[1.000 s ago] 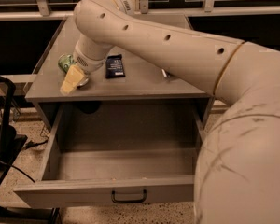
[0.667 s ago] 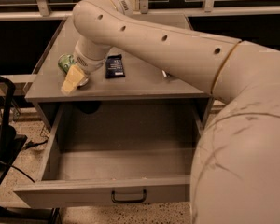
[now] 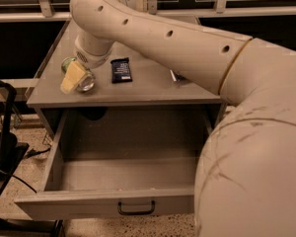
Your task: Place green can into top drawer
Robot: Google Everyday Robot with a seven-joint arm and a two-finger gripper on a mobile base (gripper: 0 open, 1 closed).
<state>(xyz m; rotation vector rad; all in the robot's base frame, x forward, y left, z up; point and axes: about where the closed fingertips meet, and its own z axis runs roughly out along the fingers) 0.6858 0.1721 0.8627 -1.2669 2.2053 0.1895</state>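
The green can (image 3: 67,63) lies tilted at the left end of the grey cabinet top, its silver end (image 3: 86,82) facing the front. My gripper (image 3: 75,77) reaches down onto it from the arm above and is open, with one pale yellow finger (image 3: 71,78) across the can's front. The other finger is hidden. Below, the top drawer (image 3: 108,201) is pulled wide out with nothing showing inside, and its black handle (image 3: 136,209) is at the front.
A dark blue snack bar (image 3: 121,69) lies on the cabinet top (image 3: 148,90) just right of the can. My large arm (image 3: 246,132) covers the right side of the view. A black frame (image 3: 5,132) stands on the floor at left.
The can's silver end now shows beside the finger, as the finger has moved up slightly. The arm has barely shifted.
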